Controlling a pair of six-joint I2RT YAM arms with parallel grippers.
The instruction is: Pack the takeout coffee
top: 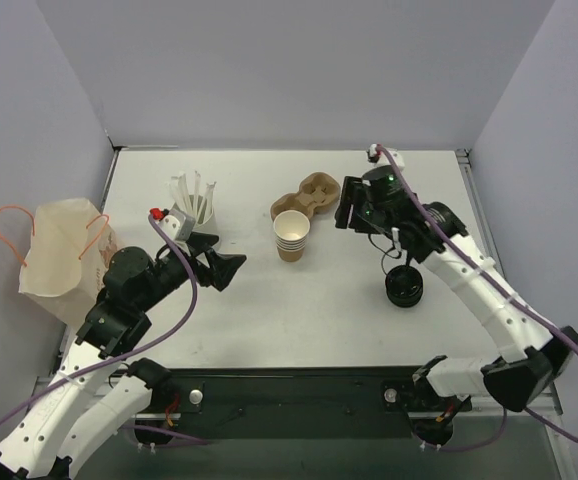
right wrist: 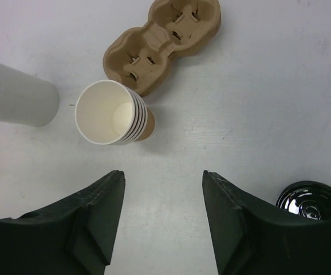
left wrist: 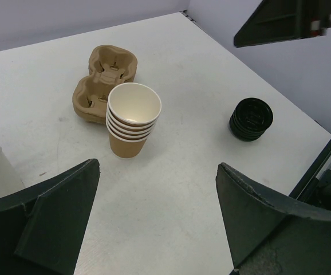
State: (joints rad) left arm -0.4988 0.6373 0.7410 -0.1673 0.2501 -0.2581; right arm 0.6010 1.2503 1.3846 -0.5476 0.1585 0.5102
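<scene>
The left end effector (left wrist: 157, 215) and right end effector (right wrist: 162, 203) are hanging apart, empty; the cup stack (right wrist: 113, 113) ahead is risking lifting nested.

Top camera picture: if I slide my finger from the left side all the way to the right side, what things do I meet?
bag with orange handles → white cup full of sticks → stack of tan cups → stack of black lids
</scene>
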